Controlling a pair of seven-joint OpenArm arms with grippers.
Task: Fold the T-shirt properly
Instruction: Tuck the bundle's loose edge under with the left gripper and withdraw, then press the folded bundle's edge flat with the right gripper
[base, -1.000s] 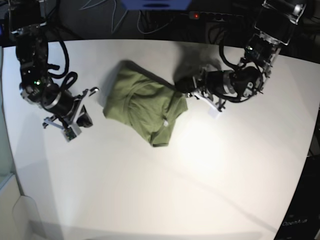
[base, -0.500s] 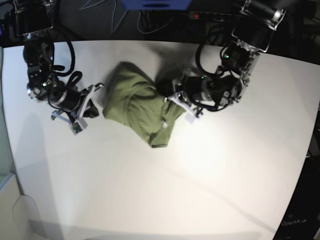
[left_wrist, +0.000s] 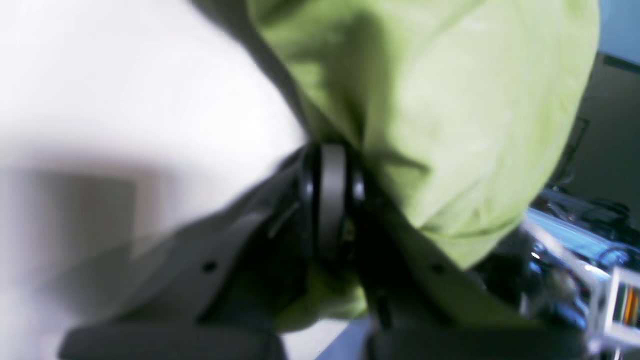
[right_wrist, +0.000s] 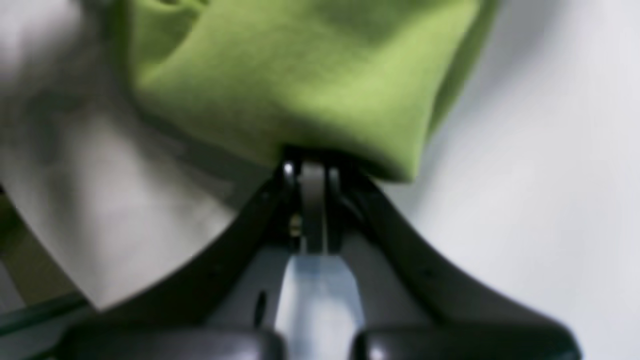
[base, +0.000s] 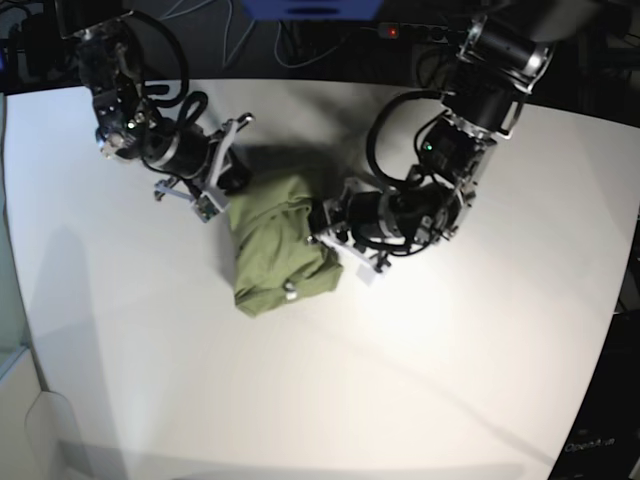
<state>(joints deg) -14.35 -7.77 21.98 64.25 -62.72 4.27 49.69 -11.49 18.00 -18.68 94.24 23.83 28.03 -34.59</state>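
The olive-green T-shirt (base: 273, 252) lies bunched into a compact bundle on the white table (base: 400, 380), its small white tag (base: 288, 292) near the front edge. My left gripper (base: 323, 226) is at the bundle's right side, shut but holding no cloth; in the left wrist view its closed tips press against the T-shirt. My right gripper (base: 232, 186) sits at the bundle's back-left corner, also shut but not holding the T-shirt (right_wrist: 310, 75), with cloth draped over its closed tips (right_wrist: 312, 165).
A power strip with a red light (base: 392, 31) and loose cables lie beyond the table's back edge. A blue object (base: 310, 8) sits at the top. The table's left edge (base: 12, 300) runs close to the right arm.
Both arms have swung inward toward each other. The shirt, spread wider before, is now gathered into a narrower bundle and sits nearer the front.
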